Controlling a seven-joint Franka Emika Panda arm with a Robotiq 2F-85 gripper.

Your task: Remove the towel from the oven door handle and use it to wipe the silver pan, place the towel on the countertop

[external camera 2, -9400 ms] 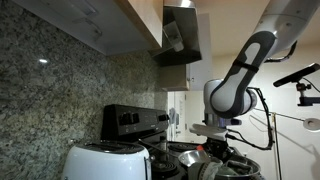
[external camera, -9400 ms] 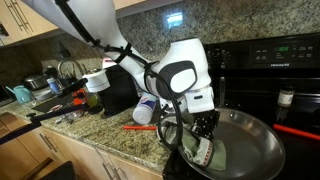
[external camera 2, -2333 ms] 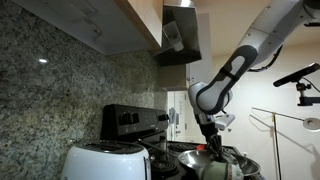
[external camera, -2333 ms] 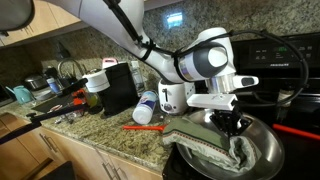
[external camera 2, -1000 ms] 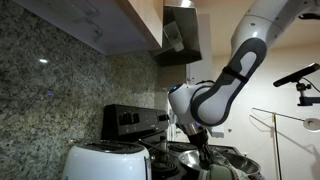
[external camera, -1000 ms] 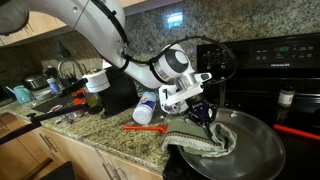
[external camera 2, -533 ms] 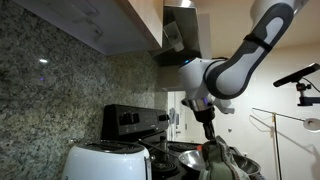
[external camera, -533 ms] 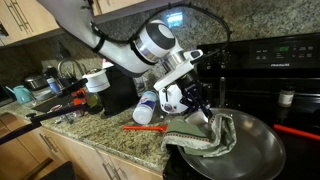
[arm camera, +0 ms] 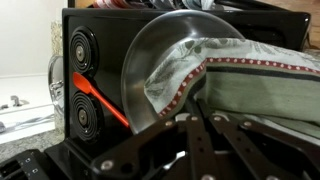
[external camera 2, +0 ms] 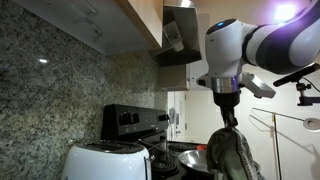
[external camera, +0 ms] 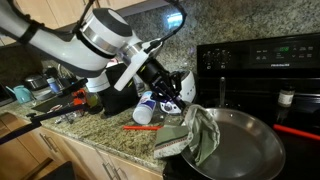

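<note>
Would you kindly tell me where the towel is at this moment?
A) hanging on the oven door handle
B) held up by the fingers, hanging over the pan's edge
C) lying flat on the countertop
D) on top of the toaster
B: the gripper holds the towel by its bunched top, and the cloth hangs down over the rim of the pan.
</note>
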